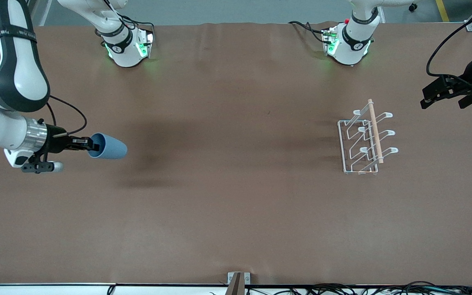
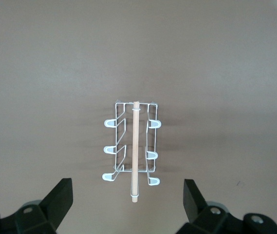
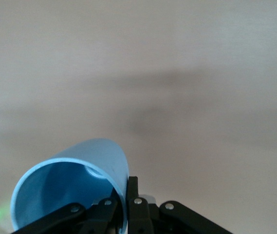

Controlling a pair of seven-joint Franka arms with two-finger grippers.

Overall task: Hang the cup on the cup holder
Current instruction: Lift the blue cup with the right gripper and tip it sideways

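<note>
The light-blue cup [image 1: 109, 146] is held up in the air roughly upright by my right gripper [image 1: 89, 144], over the table at the right arm's end. The gripper is shut on the cup's rim, one finger inside and one outside, as the right wrist view shows [image 3: 123, 197] with the cup [image 3: 75, 180] open toward the camera. The white wire cup holder [image 1: 366, 137] with its wooden rod [image 1: 375, 131] stands on the table toward the left arm's end. My left gripper [image 1: 436, 96] is open and empty in the air beside the holder; the left wrist view shows the holder [image 2: 132, 151] between its spread fingers.
The brown table [image 1: 236, 196] spreads between cup and holder. The two arm bases [image 1: 127, 45] [image 1: 348, 43] stand along the table's edge farthest from the front camera. Cables lie along the nearest edge.
</note>
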